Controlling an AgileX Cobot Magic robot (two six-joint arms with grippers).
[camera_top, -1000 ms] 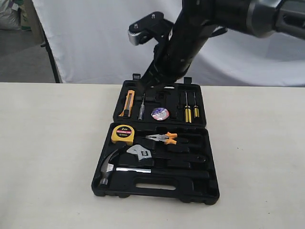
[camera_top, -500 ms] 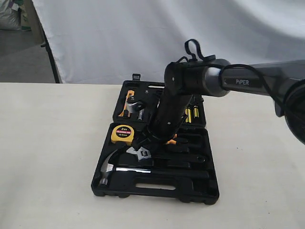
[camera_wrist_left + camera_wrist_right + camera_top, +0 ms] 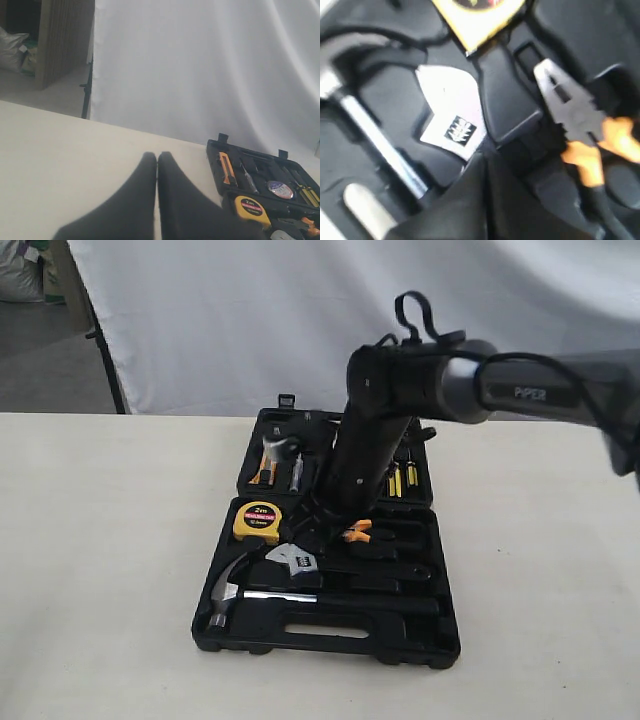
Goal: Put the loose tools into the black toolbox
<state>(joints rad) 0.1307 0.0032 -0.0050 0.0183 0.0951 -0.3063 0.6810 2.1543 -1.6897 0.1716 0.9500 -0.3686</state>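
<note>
The black toolbox (image 3: pixel 442 642) lies open on the table. In its near half the claw hammer (image 3: pixel 232 585) and the adjustable wrench (image 3: pixel 296 562) rest in their recesses. My right gripper (image 3: pixel 306 534) hangs shut and empty just above the wrench head (image 3: pixel 451 120), its tips (image 3: pixel 484 157) close to the steel; the hammer's shaft (image 3: pixel 380 145) runs beside it. The arm hides the tape roll in the exterior view, while the left wrist view shows the tape roll (image 3: pixel 279 189) seated in the far half. My left gripper (image 3: pixel 157 156) is shut, empty, over bare table beside the toolbox (image 3: pixel 215 156).
A yellow tape measure (image 3: pixel 257 520) and orange-handled pliers (image 3: pixel 362 531) sit in the near half. An orange knife (image 3: pixel 264 472) and yellow-handled screwdrivers (image 3: pixel 403 478) fill the far half. A white backdrop hangs behind the table.
My right arm has swung down from above the far half to low over the near half, by the wrench head, and now covers the tape roll. The tools have not moved.
</note>
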